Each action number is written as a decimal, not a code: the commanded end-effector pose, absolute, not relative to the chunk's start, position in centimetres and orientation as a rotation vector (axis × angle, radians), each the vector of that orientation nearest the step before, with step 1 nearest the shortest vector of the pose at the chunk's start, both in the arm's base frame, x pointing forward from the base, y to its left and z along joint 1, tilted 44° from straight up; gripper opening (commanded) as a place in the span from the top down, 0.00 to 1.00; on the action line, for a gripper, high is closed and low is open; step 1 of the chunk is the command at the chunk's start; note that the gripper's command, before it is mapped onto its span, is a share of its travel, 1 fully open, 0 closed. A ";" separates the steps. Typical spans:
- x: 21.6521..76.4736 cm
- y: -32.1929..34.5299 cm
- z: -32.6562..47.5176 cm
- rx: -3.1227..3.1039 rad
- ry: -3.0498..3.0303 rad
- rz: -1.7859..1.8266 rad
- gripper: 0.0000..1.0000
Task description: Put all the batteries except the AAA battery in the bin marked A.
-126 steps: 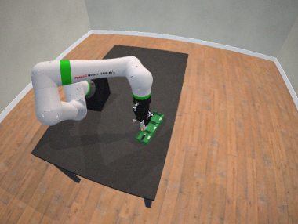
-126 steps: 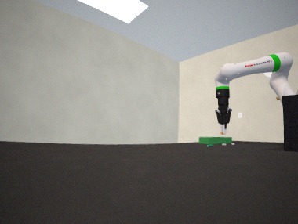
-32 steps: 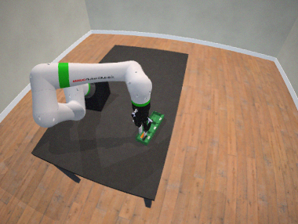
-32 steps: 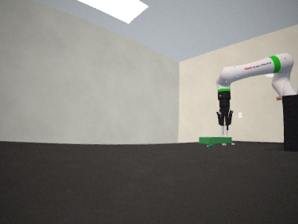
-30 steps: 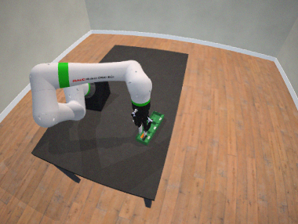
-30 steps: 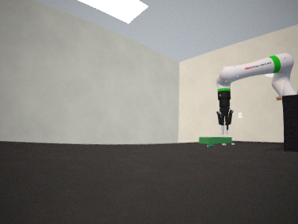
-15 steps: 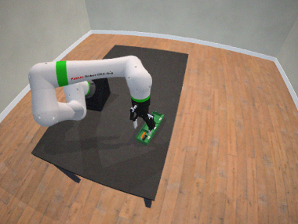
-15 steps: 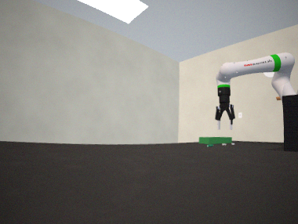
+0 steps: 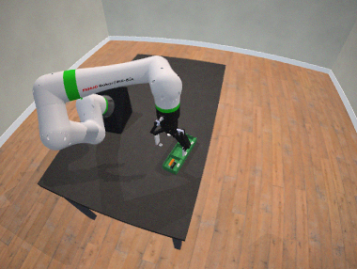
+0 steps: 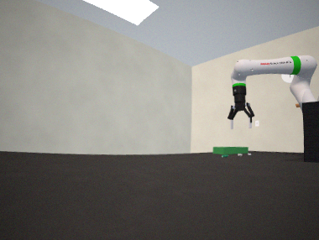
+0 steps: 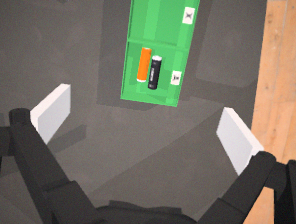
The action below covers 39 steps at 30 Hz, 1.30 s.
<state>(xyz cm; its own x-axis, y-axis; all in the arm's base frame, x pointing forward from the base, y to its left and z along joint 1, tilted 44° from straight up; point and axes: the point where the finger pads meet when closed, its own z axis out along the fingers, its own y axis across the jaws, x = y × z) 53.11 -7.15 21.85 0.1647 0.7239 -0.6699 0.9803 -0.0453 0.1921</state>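
Dark table top point(image 9: 141, 188), wood plank floor point(image 9: 282, 165), pale walls, perhaps a wall socket point(image 10: 257, 123).

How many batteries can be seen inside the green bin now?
2. An orange battery and a black battery lie side by side in the compartment marked A of the green bin. Others may lie out of view.
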 end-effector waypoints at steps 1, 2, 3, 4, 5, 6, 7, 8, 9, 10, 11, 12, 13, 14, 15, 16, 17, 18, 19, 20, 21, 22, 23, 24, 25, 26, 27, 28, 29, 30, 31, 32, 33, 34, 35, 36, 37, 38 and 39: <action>52.9 -5.9 23.2 1.827 1.615 -0.532 0.00; 52.9 -5.6 23.4 1.827 1.615 -0.532 0.00; 52.8 -5.3 23.7 1.827 1.615 -0.532 0.00; 52.8 -5.1 24.0 1.827 1.615 -0.532 0.00; 52.7 -4.8 24.3 1.827 1.615 -0.532 0.00; 52.7 -4.8 24.3 1.827 1.615 -0.532 0.00; 52.7 -4.8 24.3 1.827 1.615 -0.532 0.00; 52.7 -4.5 24.6 1.827 1.615 -0.532 0.00; 52.7 -4.2 24.9 1.827 1.615 -0.532 0.00; 52.6 -4.0 25.2 1.827 1.615 -0.532 0.00; 52.6 -3.7 25.4 1.827 1.615 -0.532 0.00; 52.6 -3.6 25.6 1.827 1.615 -0.532 0.00; 52.6 -3.6 25.6 1.827 1.615 -0.532 0.00; 52.6 -3.6 25.6 1.827 1.615 -0.532 0.00; 52.6 -3.6 25.6 1.827 1.615 -0.532 0.00; 52.6 -3.6 25.6 1.827 1.615 -0.532 0.00; 52.6 -3.6 25.6 1.827 1.615 -0.532 0.00; 52.6 -3.6 25.6 1.827 1.615 -0.532 0.00; 52.6 -3.6 25.6 1.827 1.615 -0.532 0.00; 52.6 -3.6 25.6 1.827 1.615 -0.532 0.00; 52.6 -3.6 25.6 1.827 1.615 -0.532 0.00; 52.6 -3.6 25.6 1.827 1.615 -0.532 0.00; 52.6 -3.6 25.6 1.827 1.615 -0.532 0.00; 52.6 -3.6 25.6 1.827 1.615 -0.532 0.00; 52.6 -3.6 25.6 1.827 1.615 -0.532 0.00; 52.6 -3.6 25.6 1.827 1.615 -0.532 0.00; 52.6 -3.6 25.6 1.827 1.615 -0.532 0.00; 52.6 -3.6 25.6 1.827 1.615 -0.532 0.00; 52.6 -3.6 25.6 1.827 1.615 -0.532 0.00; 52.6 -3.6 25.6 1.827 1.615 -0.532 0.00; 52.6 -3.6 25.6 1.827 1.615 -0.532 0.00; 52.6 -3.6 25.6 1.827 1.615 -0.532 0.00; 52.6 -3.6 25.6 1.827 1.615 -0.532 0.00; 52.6 -3.6 25.6 1.827 1.615 -0.532 0.00; 52.6 -3.6 25.6 1.827 1.615 -0.532 0.00; 52.6 -3.6 25.6 1.827 1.615 -0.532 0.00; 52.6 -3.6 25.6 1.827 1.615 -0.532 0.00; 52.6 -3.6 25.6 1.827 1.615 -0.532 0.00; 52.6 -3.6 25.6 1.827 1.615 -0.532 0.00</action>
